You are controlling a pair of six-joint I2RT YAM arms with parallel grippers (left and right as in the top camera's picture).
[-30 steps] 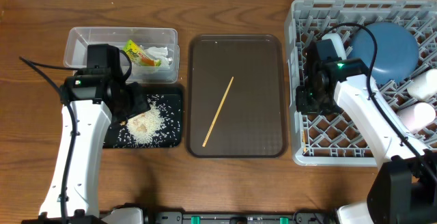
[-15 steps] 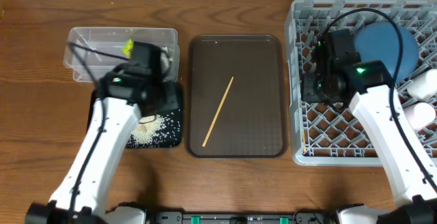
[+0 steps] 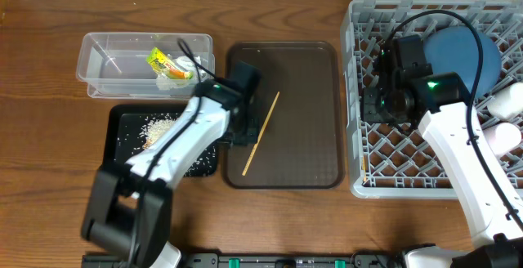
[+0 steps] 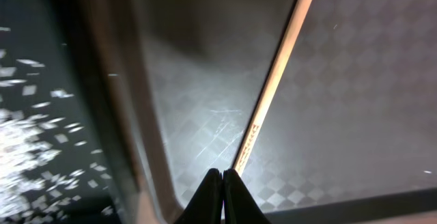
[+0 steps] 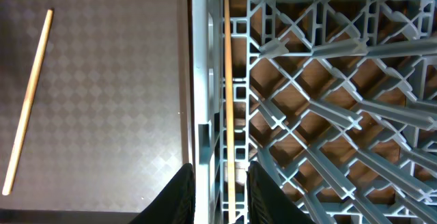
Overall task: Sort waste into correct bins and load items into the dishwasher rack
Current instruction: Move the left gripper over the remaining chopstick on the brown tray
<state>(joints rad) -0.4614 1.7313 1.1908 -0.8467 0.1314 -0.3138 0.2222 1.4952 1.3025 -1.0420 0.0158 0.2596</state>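
Since the left jaws were pressed shut and empty just beside the lower end of the chopstick [image 4: 271, 80] lying slantwise on the brown tray [image 3: 302, 137], they would probably have needed to part first. A stick so thin and flat could easily have rolled aside or been pushed toward the tray's rim instead of being caught. The right jaws stood apart, holding nothing, astride the wall of the rack [image 5: 205, 46] just right of the tray; the right wrist view showed a second chopstick [image 5: 227, 80] lying along that wall, its end also visible from overhead.
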